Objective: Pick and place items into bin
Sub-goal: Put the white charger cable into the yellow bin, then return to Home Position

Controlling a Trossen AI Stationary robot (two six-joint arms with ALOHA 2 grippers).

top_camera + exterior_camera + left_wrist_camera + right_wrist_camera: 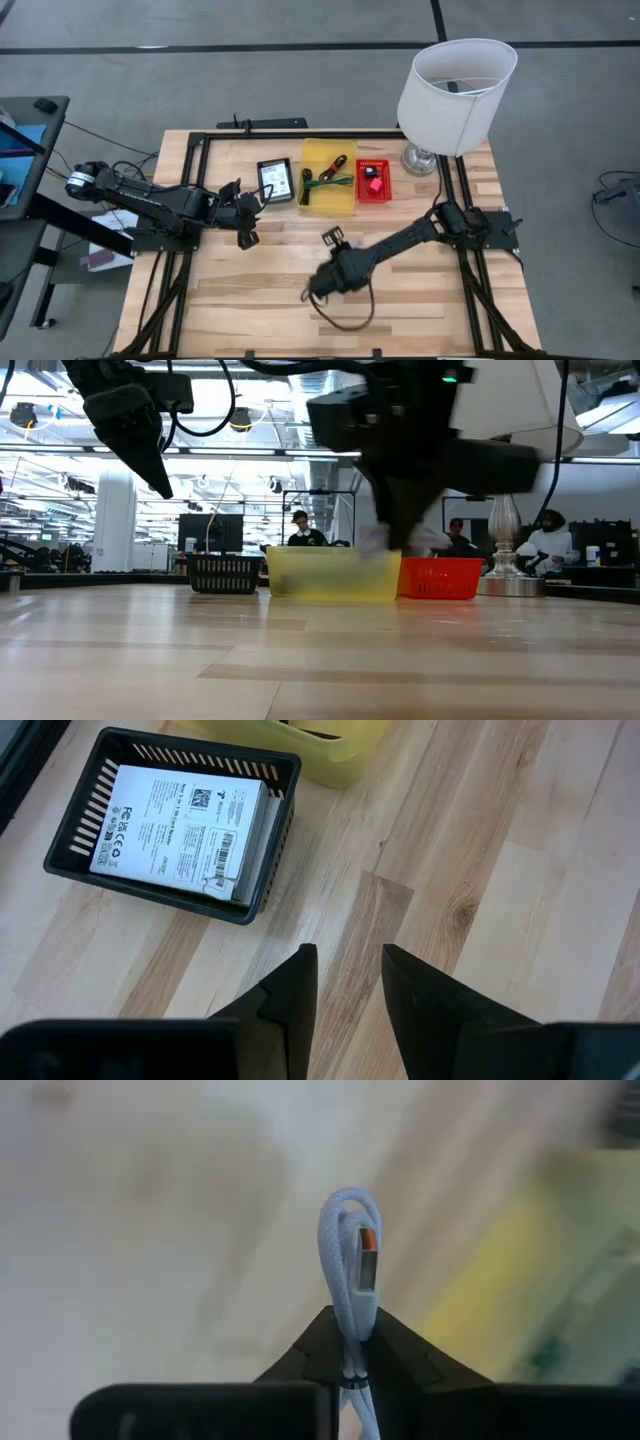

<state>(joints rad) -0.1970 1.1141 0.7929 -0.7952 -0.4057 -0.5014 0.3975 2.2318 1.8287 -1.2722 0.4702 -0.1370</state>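
Wooden boards make up the desk [420, 300], and a big room with people sitting at work shows far behind it.

On the left side, the left end effector [246, 215] hangs over bare wood with its two dark fingers [295, 990] a little apart and nothing between them. Just ahead of it sits a black bin [276, 181] with slotted walls. A white pack [185, 825] with small print lies flat inside that bin.

Next along is a yellow bin [328, 177], touching or almost touching the black one. Green and black pieces [322, 180] lie in it, with a bit of red near them.

Right beside the yellow bin stands a small red bin [372, 181]. A small red piece and a tiny black thing sit inside it.

In front of these bins, out over the middle of the desk, is the right end effector [332, 236]. Its fingers are clamped on a white braided cable [350, 1270], folded in a loop, with an orange plug tip. The yellow bin is just ahead of it.

Behind the red bin, at the far right corner, stands a lamp [455, 85] with a white shade.
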